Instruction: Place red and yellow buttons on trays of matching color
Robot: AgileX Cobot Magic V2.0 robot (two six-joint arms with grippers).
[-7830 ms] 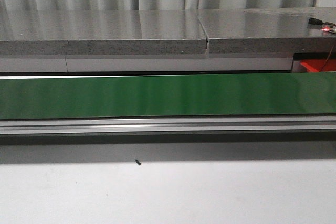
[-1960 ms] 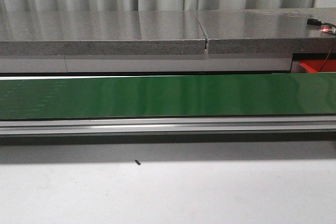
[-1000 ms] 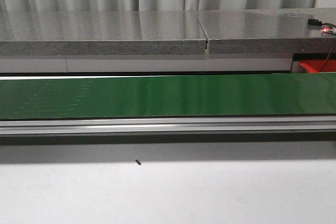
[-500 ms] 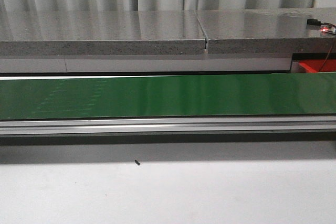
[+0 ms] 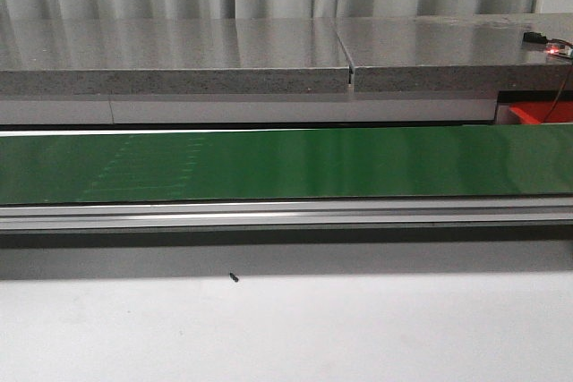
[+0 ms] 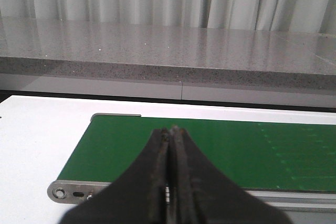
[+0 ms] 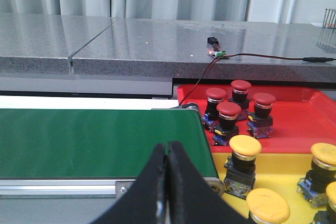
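Observation:
In the right wrist view several red buttons (image 7: 229, 109) stand on the red tray (image 7: 299, 121), and several yellow buttons (image 7: 244, 146) stand on the yellow tray (image 7: 283, 174) in front of it. My right gripper (image 7: 167, 146) is shut and empty, over the near edge of the green belt (image 7: 94, 142), beside the trays. My left gripper (image 6: 171, 129) is shut with nothing in it, above the other end of the belt (image 6: 220, 150). In the front view the belt (image 5: 286, 163) carries no button, and only a corner of the red tray (image 5: 542, 114) shows.
A grey stone counter (image 5: 269, 55) runs behind the belt. On it lies a small board with a lit red light (image 5: 557, 46) and a wire (image 7: 262, 56). An aluminium rail (image 5: 286, 215) edges the belt's near side. A tiny dark screw (image 5: 233, 277) lies on the white table.
A faint dotted pattern on the belt has drifted to the right. Neither gripper nor any button shows movement in the front view.

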